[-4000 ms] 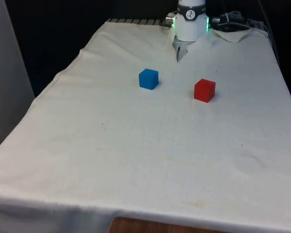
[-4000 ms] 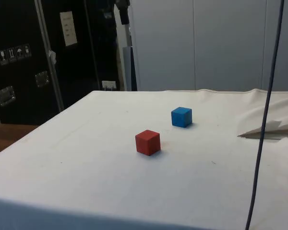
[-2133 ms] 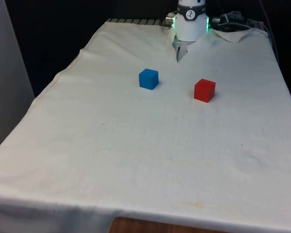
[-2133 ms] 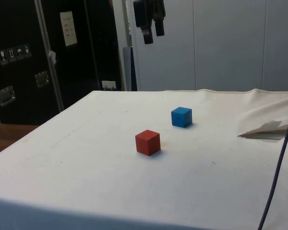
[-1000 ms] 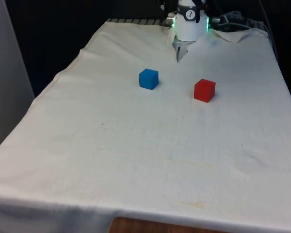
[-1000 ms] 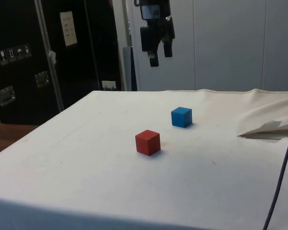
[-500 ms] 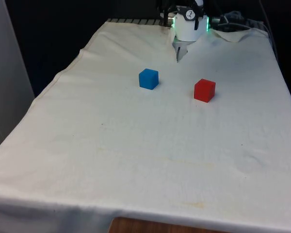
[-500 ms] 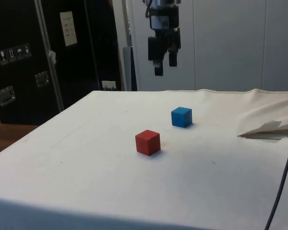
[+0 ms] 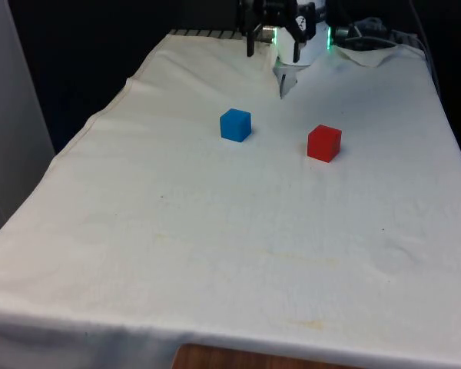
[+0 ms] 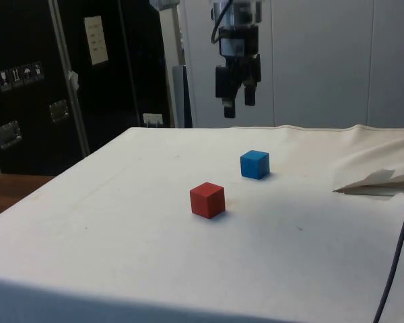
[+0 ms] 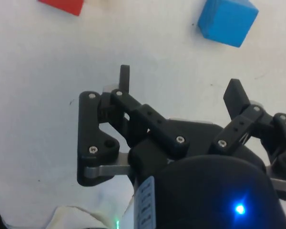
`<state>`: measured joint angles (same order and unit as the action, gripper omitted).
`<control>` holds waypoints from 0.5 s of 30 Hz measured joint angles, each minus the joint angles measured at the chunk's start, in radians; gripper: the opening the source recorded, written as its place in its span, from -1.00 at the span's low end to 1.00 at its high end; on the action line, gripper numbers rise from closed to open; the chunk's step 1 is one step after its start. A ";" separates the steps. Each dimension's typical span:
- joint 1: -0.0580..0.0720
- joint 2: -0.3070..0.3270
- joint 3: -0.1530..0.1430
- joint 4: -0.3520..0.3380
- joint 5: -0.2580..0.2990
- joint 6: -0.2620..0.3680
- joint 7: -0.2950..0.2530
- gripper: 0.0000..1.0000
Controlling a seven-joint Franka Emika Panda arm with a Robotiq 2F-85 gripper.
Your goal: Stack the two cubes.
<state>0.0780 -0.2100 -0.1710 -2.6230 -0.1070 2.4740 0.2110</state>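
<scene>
A blue cube (image 9: pixel 235 124) and a red cube (image 9: pixel 324 143) rest apart on the white cloth, the blue one towards the front view's left. My gripper (image 9: pixel 273 49) hangs open and empty in the air behind the blue cube, near the robot's end of the table. In the side view the gripper (image 10: pixel 238 106) is well above the blue cube (image 10: pixel 254 164), with the red cube (image 10: pixel 207 200) nearer the camera. Past the spread fingertips (image 11: pixel 125 77) in the wrist view lie the blue cube (image 11: pixel 227 21) and a corner of the red cube (image 11: pixel 62 5).
The arm's white base (image 9: pixel 301 46) stands at the table's far end. A raised fold of cloth (image 10: pixel 377 180) lies beside it. A dark cable (image 10: pixel 396 259) hangs across the side view's right. The cloth drops off at the table's edges.
The gripper has come down and moved over the table towards the blue cube, with its fingers still apart. Neither cube has moved.
</scene>
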 measured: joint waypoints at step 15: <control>0.000 0.104 -0.097 -0.006 0.002 0.098 -0.060 1.00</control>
<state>0.0780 -0.1060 -0.2680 -2.6290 -0.1050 2.5720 0.1510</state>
